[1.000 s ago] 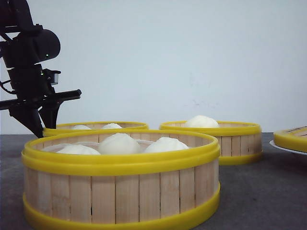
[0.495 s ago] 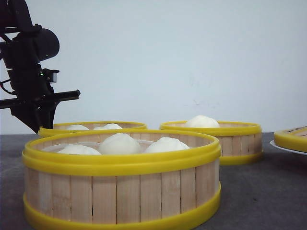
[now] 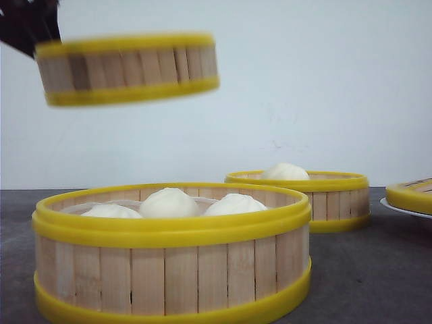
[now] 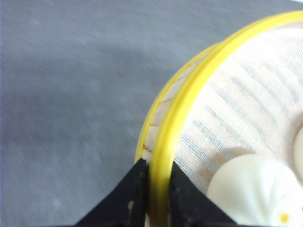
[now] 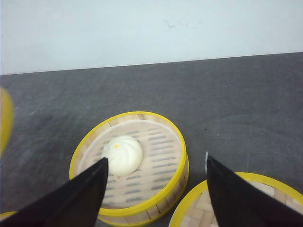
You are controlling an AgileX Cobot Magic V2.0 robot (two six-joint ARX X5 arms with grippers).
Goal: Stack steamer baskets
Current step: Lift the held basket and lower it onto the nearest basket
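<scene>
Bamboo slats and yellow rings mark the lifted steamer basket (image 3: 127,69), which hangs in the air at the upper left of your front view, tilted slightly and blurred, well above the bench (image 3: 364,270). Your left gripper (image 4: 154,196) pinches its rim: in the left wrist view one black finger (image 4: 135,194) sits outside the yellow ring and the other inside, pressed against it. Inside this basket you can see a white cloth liner (image 4: 246,109) and a white bun (image 4: 255,189) close to the pinched spot. In the front view only a dark bit of the left arm (image 3: 27,27) shows at the basket's left edge.

Below and nearest to you stands the front steamer basket (image 3: 172,270) on the bench, upright, holding three white buns (image 3: 169,202). Behind it to the right stands the rear steamer basket (image 3: 317,196), apart from the front one, with a single bun (image 5: 122,155) that bears a small orange dot. At the far right edge of the front view a white plate (image 3: 398,208) carries a yellow-rimmed piece (image 3: 410,192), cut off by the frame.

Your right gripper (image 5: 156,189) is spread wide, its two dark fingers (image 5: 75,196) apart and holding nothing, hovering outside the front view.
</scene>
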